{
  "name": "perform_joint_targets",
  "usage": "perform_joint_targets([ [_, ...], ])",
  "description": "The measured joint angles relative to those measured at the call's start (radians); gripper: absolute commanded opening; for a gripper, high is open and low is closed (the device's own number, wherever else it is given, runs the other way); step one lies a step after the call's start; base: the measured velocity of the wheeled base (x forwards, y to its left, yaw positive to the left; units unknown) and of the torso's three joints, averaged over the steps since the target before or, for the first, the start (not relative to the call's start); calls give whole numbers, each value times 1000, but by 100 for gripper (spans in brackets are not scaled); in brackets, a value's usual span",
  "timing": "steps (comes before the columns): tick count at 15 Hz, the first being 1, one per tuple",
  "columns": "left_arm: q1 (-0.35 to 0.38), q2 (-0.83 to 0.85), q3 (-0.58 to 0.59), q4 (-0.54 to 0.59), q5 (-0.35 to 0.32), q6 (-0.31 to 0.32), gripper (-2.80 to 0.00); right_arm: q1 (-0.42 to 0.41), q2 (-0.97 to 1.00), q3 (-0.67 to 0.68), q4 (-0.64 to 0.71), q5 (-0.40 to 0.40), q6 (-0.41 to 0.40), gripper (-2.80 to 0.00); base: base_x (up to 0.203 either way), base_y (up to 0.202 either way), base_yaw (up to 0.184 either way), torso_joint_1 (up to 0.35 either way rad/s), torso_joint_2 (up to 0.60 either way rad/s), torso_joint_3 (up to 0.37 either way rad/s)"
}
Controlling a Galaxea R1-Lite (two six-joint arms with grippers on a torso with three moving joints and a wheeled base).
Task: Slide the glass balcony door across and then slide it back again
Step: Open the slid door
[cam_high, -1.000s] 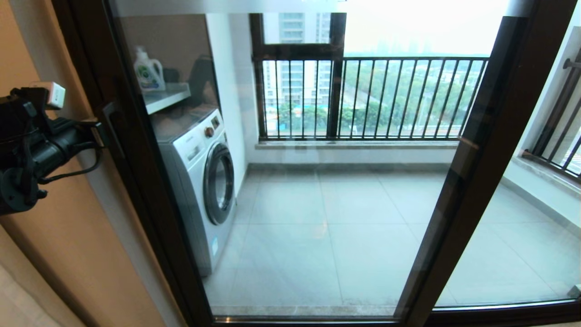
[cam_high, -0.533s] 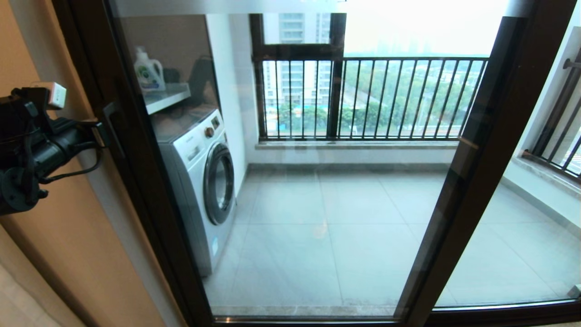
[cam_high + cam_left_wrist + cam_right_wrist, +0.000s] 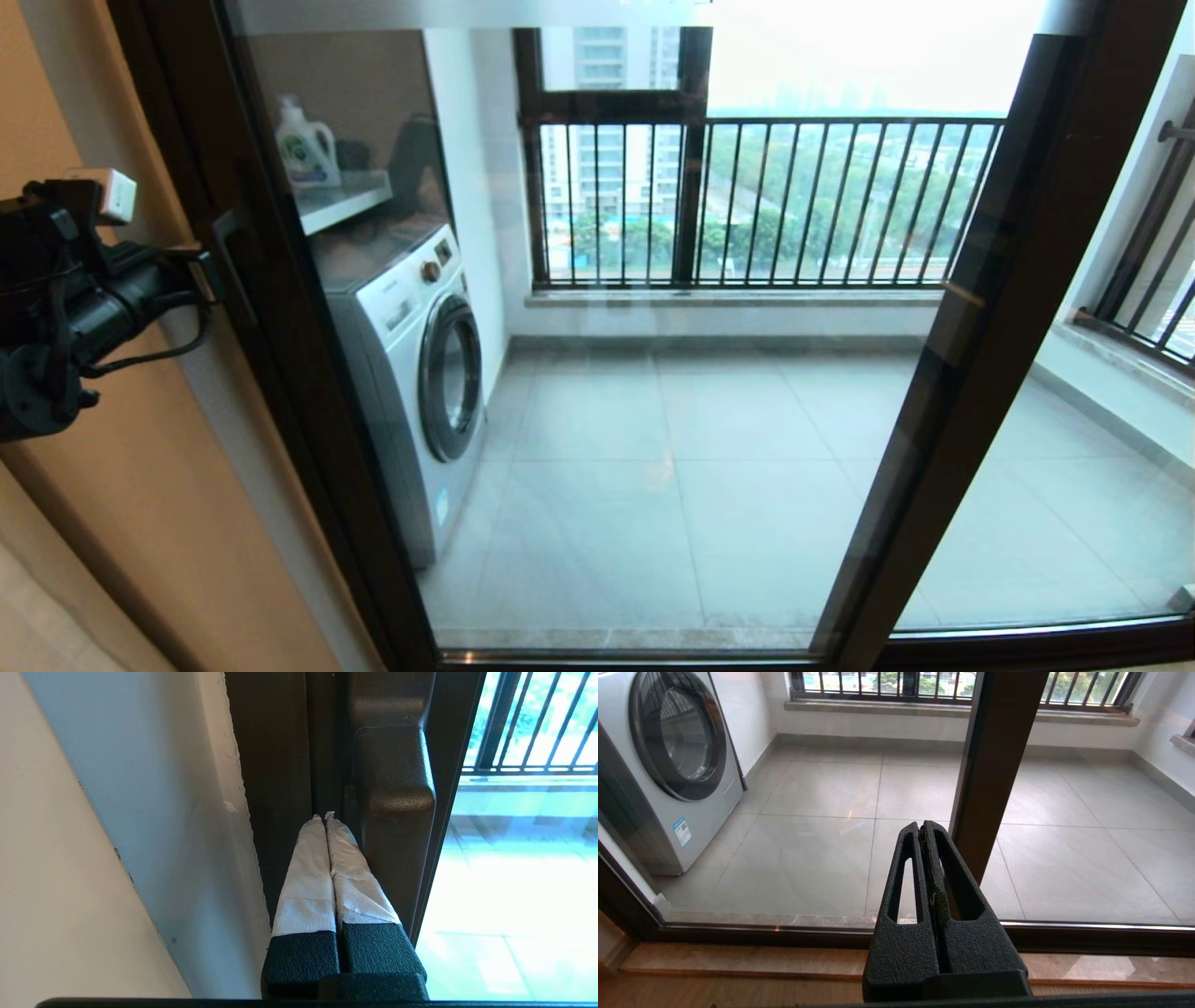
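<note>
Balcony beyond, door (image 3: 597, 373) across the opening, pushed to my left.
My left pincer (image 3: 325, 817), closed and empty, is wedged behind the handle (image 3: 395, 793); its fingertips could slip out sideways.

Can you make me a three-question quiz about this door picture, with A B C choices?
1. Where is the left gripper?
A. beside the door handle
B. on the washing machine
C. on the railing

2. What colour is the door frame?
A. white
B. dark brown
C. red

3. How are the right gripper fingers?
A. wide open
B. holding a bottle
C. shut on nothing

Answers: 1 A, its taped tips sit in the gap next to the handle. 2 B, both uprights look dark brown. 3 C, the fingers press together with nothing between them.
</note>
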Motion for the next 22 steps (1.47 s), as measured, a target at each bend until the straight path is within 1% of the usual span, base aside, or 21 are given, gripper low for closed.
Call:
perform_joint_targets([
  [8, 0, -2, 3, -1, 4, 0, -280, 0, 0, 0, 1, 0, 0, -280, 0, 0, 0, 0, 0, 0],
  [12, -31, -6, 35, -12, 51, -5, -280, 0, 0, 0, 0, 0, 0, -280, 0, 0, 0, 0, 0, 0],
  [15, -32, -14, 44, -6, 46, -5, -280, 0, 0, 0, 0, 0, 0, -280, 0, 0, 0, 0, 0, 0],
  [20, -88, -24, 47, 3, 25, -4, -280, 0, 0, 0, 0, 0, 0, -280, 0, 0, 0, 0, 0, 0],
  [22, -90, -27, 51, 3, 14, -3, -280, 0, 0, 0, 0, 0, 0, -280, 0, 0, 0, 0, 0, 0],
])
